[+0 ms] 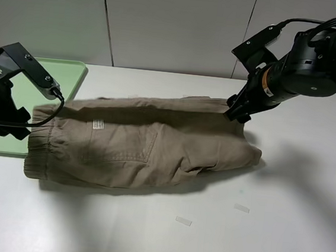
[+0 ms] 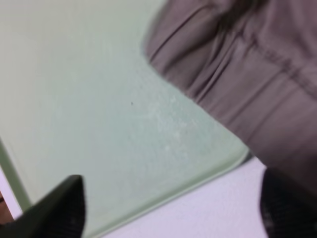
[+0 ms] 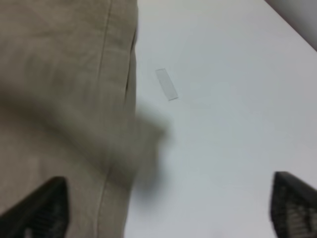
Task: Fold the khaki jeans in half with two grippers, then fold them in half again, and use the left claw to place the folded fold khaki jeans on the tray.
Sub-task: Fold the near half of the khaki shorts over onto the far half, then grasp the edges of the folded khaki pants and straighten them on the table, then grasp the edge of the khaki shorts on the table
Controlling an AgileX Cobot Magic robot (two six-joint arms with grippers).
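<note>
Exterior high: khaki jeans (image 1: 142,147) partly over tray (image 1: 73,74)

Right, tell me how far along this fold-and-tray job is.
Done: the khaki jeans look folded in half once, lying doubled on the table. In hand: nothing gripped; the left hand is open over the tray by the waistband, the right hand open at the leg end. Left: the second fold, then placing them on the tray; only the waistband end overlaps it.
</note>
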